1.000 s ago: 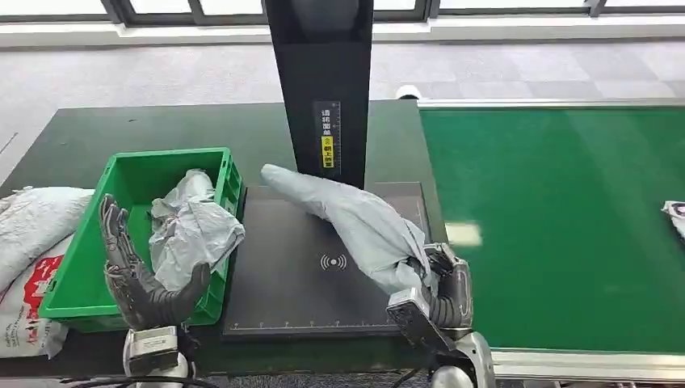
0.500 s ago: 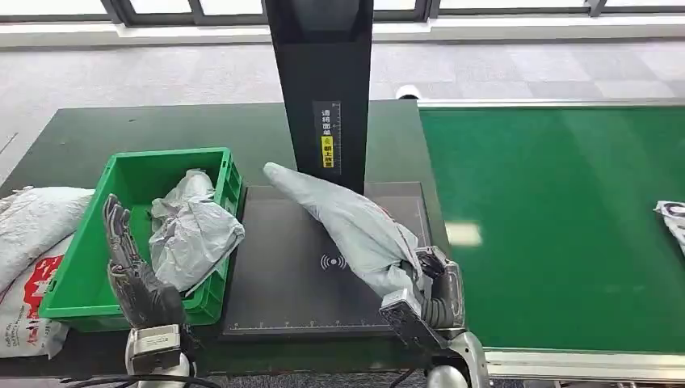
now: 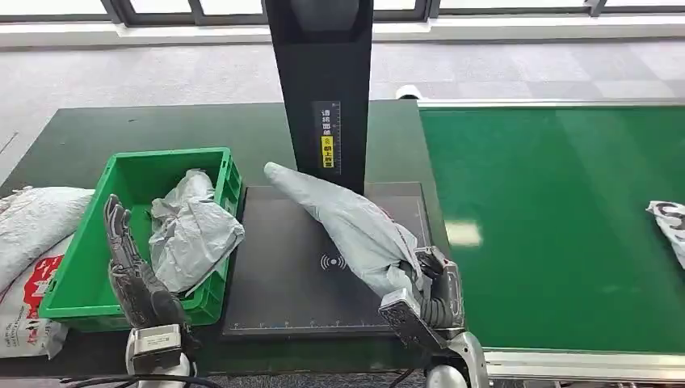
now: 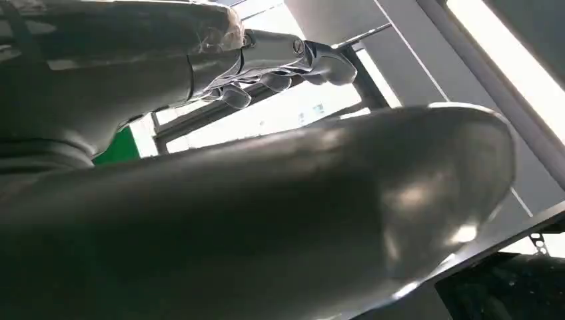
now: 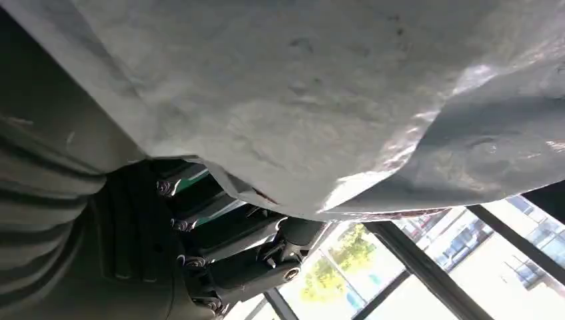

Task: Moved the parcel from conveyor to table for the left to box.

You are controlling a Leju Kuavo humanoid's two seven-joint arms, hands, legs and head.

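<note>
Grey plastic wraps the long soft parcel [image 3: 347, 226], which is held at its near end by the right hand [image 3: 432, 295], the dark fingers [image 5: 246, 267] being curled around the bunched film. The parcel slants up and away from that hand over the flat black scanning pad [image 3: 283, 283], its far tip ending near the foot of the tall black post [image 3: 323, 89] marked with a yellow and white label. The pad lies on the dark green table [image 3: 97, 133], just beside the bright green plastic crate [image 3: 81, 267], in which a second crumpled grey bag [image 3: 190, 234] is lodged, one corner draped over the crate's rim. The left hand [image 3: 133, 271] is raised in front of the crate's near wall with its fingers held close together and nothing in them. At the table's left edge, white sacks [image 3: 28, 242] with red print are piled against the crate. To the right, the green conveyor belt [image 3: 557, 226] is bounded by a pale metal frame, and a further white and dark parcel [image 3: 669, 226] is seen at its far right edge. Beyond the table, a floor of pale grey carpet tiles [image 3: 161, 73] runs to a wall of dark-framed windows [image 3: 145, 8].
</note>
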